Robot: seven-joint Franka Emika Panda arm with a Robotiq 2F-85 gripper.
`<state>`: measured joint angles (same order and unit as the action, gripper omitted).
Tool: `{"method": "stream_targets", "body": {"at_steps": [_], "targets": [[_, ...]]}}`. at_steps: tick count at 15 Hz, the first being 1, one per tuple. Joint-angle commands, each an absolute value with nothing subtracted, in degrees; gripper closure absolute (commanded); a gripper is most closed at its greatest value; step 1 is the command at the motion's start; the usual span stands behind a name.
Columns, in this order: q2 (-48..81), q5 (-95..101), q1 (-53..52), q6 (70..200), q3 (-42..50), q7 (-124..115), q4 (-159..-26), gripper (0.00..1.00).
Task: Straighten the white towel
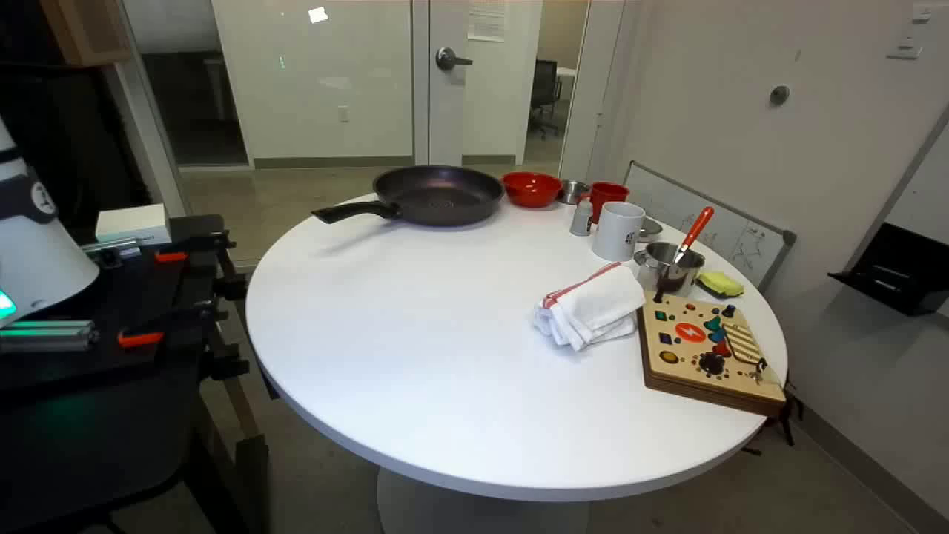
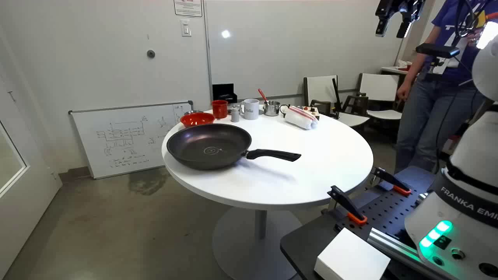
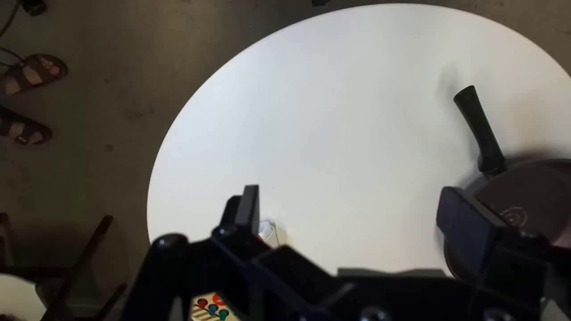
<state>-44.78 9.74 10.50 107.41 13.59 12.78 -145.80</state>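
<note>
The white towel (image 1: 597, 305) lies bunched and loosely folded on the round white table (image 1: 415, 356), with a red stripe along its far edge. It also shows in an exterior view (image 2: 299, 118) as a low heap with red stripes on top. In the wrist view only a small white piece of the towel (image 3: 266, 231) shows beside a finger; the rest is hidden behind the gripper. My gripper (image 3: 350, 196) is open with nothing between its fingers. In an exterior view the gripper (image 2: 392, 32) hangs high up, well apart from the towel.
A wooden board with knobs (image 1: 704, 352) adjoins the towel. A metal pot (image 1: 669, 268), white mug (image 1: 618, 231), grey shaker (image 1: 582, 219), red cup (image 1: 608, 196), red bowl (image 1: 531, 190) and yellow sponge (image 1: 719, 284) stand nearby. A black pan (image 2: 210, 147) has its handle over the table. A person (image 2: 424, 85) stands near the arm.
</note>
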Motion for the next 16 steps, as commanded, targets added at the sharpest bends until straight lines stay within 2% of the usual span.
{"method": "stream_targets", "body": {"at_steps": [1, 10, 16], "targets": [[-44.8, 9.8, 10.3, 107.2, 13.7, 12.7, -145.7, 0.0], [-45.4, 9.2, 8.9, 108.0, 13.9, 14.9, -147.3, 0.0], [-34.0, 6.3, 4.5, 135.4, 13.3, 13.2, -152.0, 0.0]]}}
